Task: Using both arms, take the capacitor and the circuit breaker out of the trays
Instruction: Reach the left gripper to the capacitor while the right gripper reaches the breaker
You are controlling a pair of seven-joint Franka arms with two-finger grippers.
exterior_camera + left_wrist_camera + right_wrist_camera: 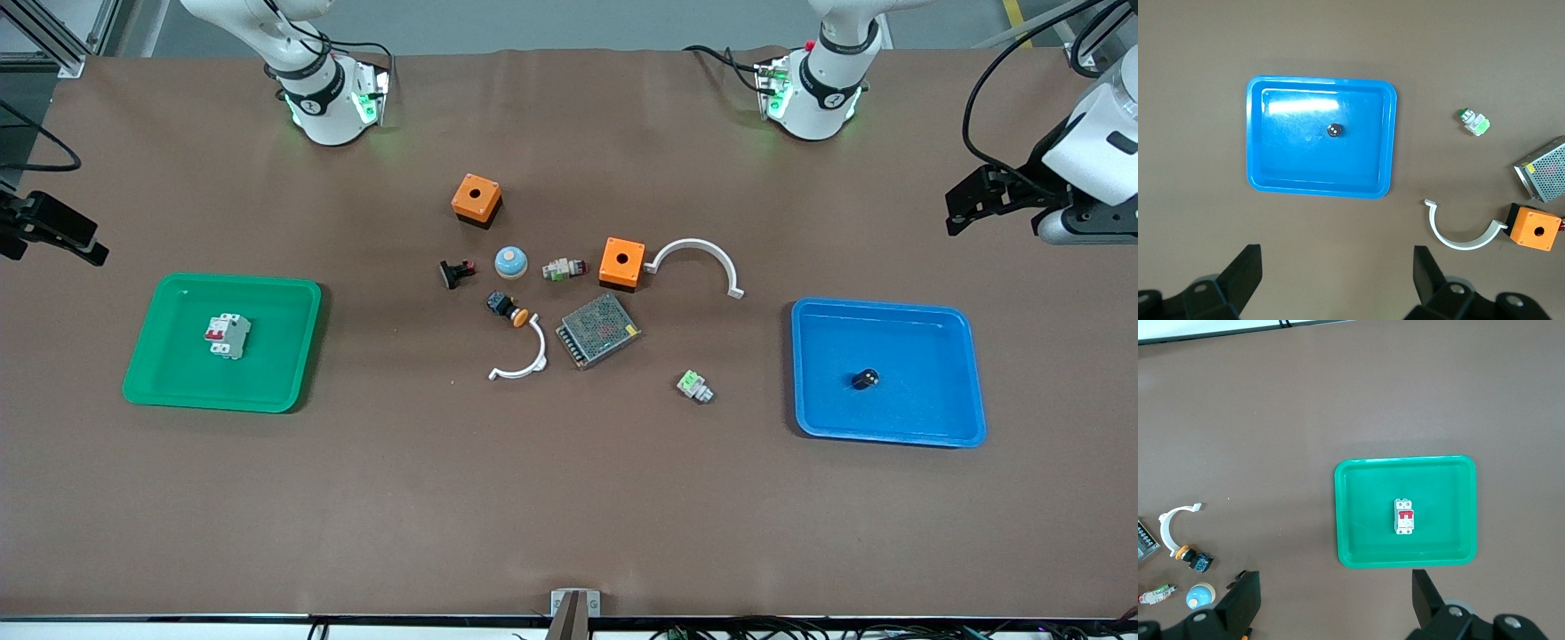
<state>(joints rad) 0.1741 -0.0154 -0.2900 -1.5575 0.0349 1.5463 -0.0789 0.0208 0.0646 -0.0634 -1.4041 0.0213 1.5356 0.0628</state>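
The capacitor, a tiny black cylinder with a silvery end, lies in the blue tray at the left arm's end of the table. It also shows in the left wrist view. The breaker, white-grey with red levers, lies in the green tray at the right arm's end, and shows in the right wrist view. My left gripper is open and empty, high over the bare table past the blue tray. My right gripper is open and empty, high over the table edge past the green tray.
Loose parts lie in the middle: two orange boxes, two white arcs, a mesh power supply, a green-and-white module, a black button with orange cap, a blue dome, a black-and-red part.
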